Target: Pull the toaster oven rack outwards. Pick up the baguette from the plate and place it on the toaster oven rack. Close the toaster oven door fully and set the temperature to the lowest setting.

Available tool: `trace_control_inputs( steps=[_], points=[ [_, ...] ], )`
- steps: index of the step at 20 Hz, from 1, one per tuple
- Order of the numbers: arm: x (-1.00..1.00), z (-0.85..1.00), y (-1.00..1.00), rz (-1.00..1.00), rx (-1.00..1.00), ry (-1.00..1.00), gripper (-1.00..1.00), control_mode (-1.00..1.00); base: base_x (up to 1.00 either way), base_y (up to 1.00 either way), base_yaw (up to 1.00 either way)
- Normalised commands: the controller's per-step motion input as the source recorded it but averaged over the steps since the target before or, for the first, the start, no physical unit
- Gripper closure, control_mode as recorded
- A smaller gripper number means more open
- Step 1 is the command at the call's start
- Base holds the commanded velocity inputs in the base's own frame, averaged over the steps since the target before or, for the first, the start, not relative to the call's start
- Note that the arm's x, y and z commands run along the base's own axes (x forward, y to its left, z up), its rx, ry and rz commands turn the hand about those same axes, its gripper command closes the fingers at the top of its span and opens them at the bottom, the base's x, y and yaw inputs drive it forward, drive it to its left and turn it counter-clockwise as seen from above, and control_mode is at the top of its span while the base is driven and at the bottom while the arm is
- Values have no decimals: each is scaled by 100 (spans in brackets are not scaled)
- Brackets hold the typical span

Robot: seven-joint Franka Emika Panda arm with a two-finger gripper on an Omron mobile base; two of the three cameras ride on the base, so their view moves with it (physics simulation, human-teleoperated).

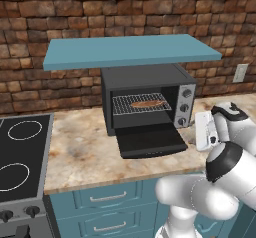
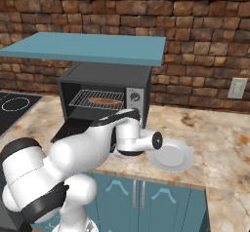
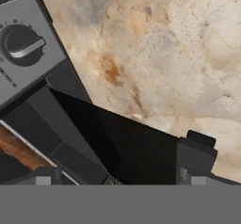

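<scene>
1. Across the middle of the left base view, the marbled surface (image 1: 85,147) runs from the black stovetop (image 1: 22,152) at the left edge to the right edge, with bare room in front of and on both sides of the toaster oven (image 1: 145,99).
2. The toaster oven stands at centre frame against the brick wall (image 1: 65,19), under a blue shelf (image 1: 130,52); its opening faces the viewer and its silver knob panel (image 1: 185,105) is on its right side.
3. The toaster oven door (image 1: 152,141) is dropped flat, its free edge pointing toward the front edge of the surface and stopping short of it.
4. The toaster oven rack (image 1: 141,103) lies level in the cavity, long side running left to right.
5. The baguette (image 1: 148,103) rests on the rack, its long axis left to right along the rack.
6. In the right base view a white plate (image 2: 172,156) sits right of the oven, near the front edge.
7. The tool (image 3: 122,180) is spread wide and pinches nothing; in the hand view its fingertips (image 3: 195,158) hover over the door's corner, a knob (image 3: 21,45) at upper left.
</scene>
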Motion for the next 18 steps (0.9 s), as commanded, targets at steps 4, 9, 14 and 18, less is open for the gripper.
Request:
trace_control_inputs(
  steps=[4, 9, 14, 18],
  points=[
    [-33, -6, -3, -8, 0, 0, -100, -100, 0, 0, 0],
    [-5, -7, 0, -3, 0, 0, -100, -100, 0, 0, 0],
    [0, -1, 0, 0, 0, 2, -100, -100, 0, 0, 0],
    [0, -11, -5, 0, 0, 5, -100, -100, 0, 0, 0]
  ],
)
